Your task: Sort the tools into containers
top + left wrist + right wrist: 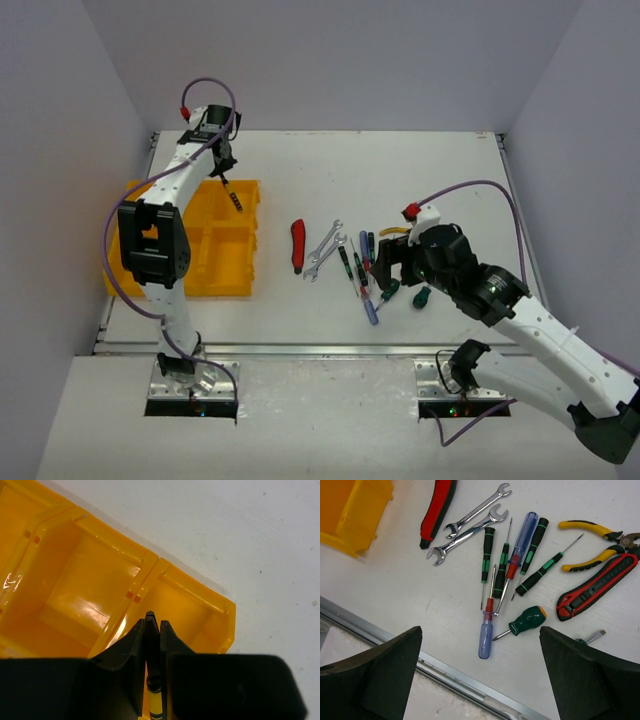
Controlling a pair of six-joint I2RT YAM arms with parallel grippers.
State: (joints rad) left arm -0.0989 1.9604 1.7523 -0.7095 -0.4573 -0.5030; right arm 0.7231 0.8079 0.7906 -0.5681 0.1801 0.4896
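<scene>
The yellow tray lies at the left. My left gripper hangs over its far right compartment, shut on a thin black tool with a yellow band, which points down. The other tools lie mid-table: a red-handled knife, two silver wrenches, green-black screwdrivers, blue-handled screwdrivers, a stubby green screwdriver, yellow pliers and a red-black tool. My right gripper is wide open and empty above the near end of this pile.
A metal rail runs along the table's near edge, just below the right gripper. A corner of the tray shows in the right wrist view. White walls close in the table at the left, back and right.
</scene>
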